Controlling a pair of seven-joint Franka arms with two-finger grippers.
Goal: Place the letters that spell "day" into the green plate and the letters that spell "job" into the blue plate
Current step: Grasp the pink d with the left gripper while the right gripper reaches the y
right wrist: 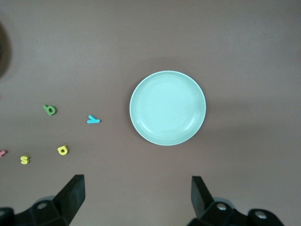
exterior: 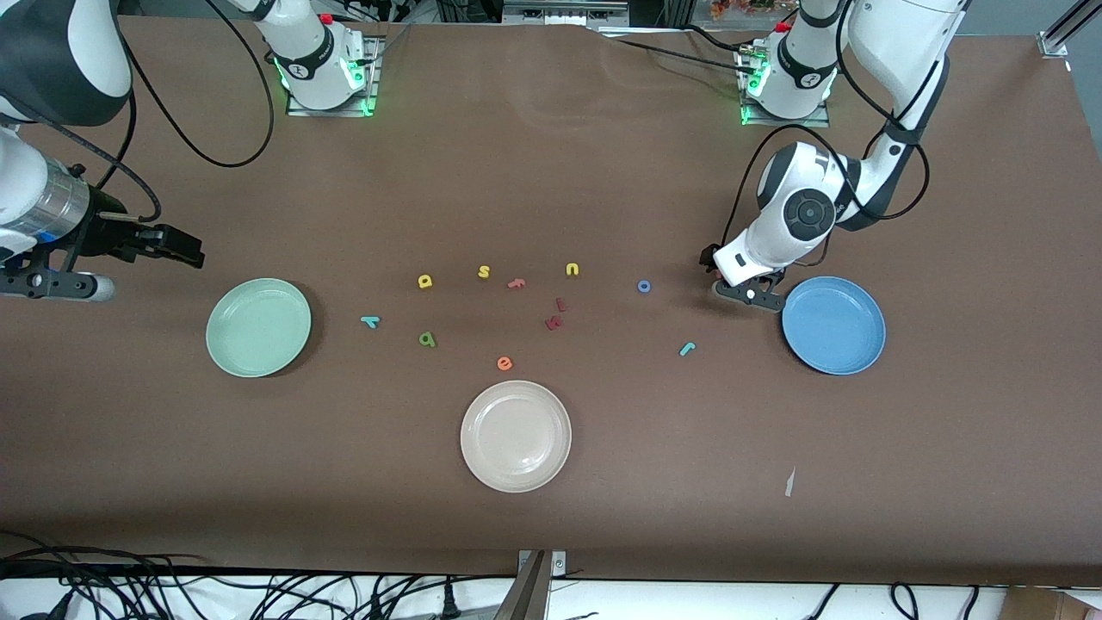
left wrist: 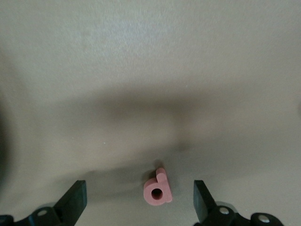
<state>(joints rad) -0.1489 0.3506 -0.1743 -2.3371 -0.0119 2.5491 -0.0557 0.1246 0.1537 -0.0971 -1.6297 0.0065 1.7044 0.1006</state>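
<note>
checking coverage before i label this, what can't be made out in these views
- Salmon letter: the left wrist view shows it between the open left gripper fingers; in the front view the left arm covers it.
- Dark red letters: front view, too small to read.
- Right gripper: open above the green plate in its wrist view; its arm is cut off by the front view's edge.
- Blue plate: front view only.

Loose foam letters (exterior: 425, 339) lie flat between green plate (exterior: 258, 327) and blue plate (exterior: 833, 325)
</note>
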